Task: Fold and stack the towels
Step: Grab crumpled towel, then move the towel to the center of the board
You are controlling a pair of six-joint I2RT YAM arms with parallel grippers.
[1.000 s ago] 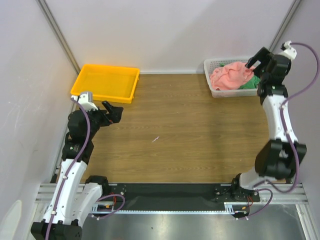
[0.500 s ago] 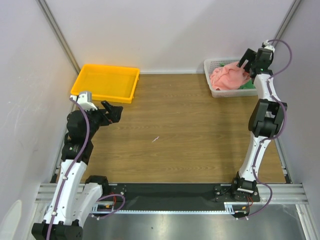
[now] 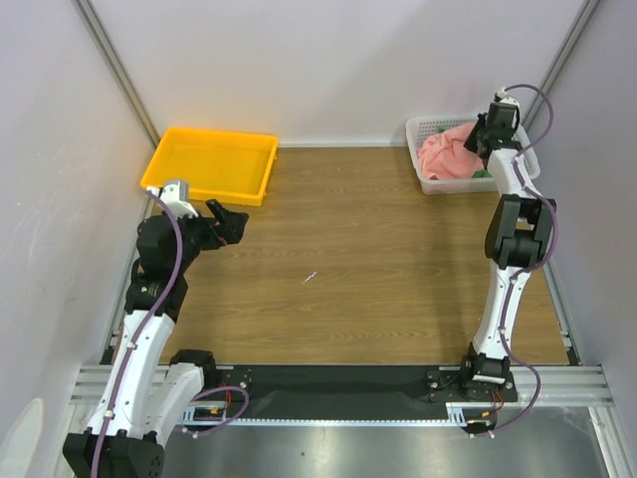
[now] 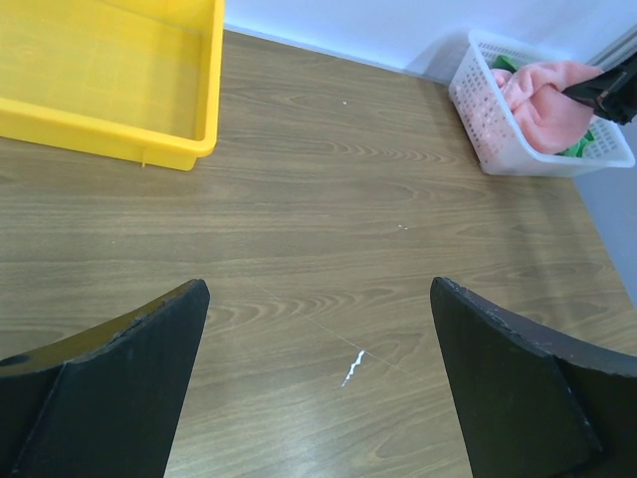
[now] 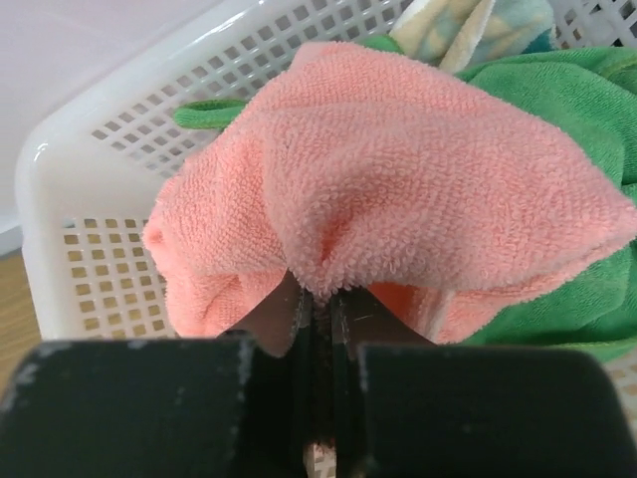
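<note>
The right gripper [image 5: 320, 299] was positioned over the white mesh basket [image 5: 95, 149] at the far right corner of the table [image 3: 348, 269], with its arm extended nearly straight toward the back wall. Its jaws were closed to a narrow slit, and a fold of the salmon-pink towel [image 5: 398, 199] was pinched between them. The cloth bunched at the pinch point and spread outward from it in a peaked mound. The pink towel lay uppermost in the basket, and at the left of the right wrist view it reached the basket's perforated wall. The green towel [image 5: 567, 110] lay beneath and beside it, showing at the right of that view and as a thin strip behind the pink cloth. A corner of the white-and-teal patterned towel [image 5: 478, 25] showed at the top of the same view, beyond the other two; its lettering could not be made out. All three towels were inside the basket, crumpled and unfolded. The left gripper [image 4: 318, 287] hovered above the left side of the table, well apart from the basket. Its jaws were spread wide with nothing held, and only wood grain showed in the gap between them. The yellow plastic tray [image 3: 209, 164] sat at the far left corner of the table, just beyond the left gripper.
</note>
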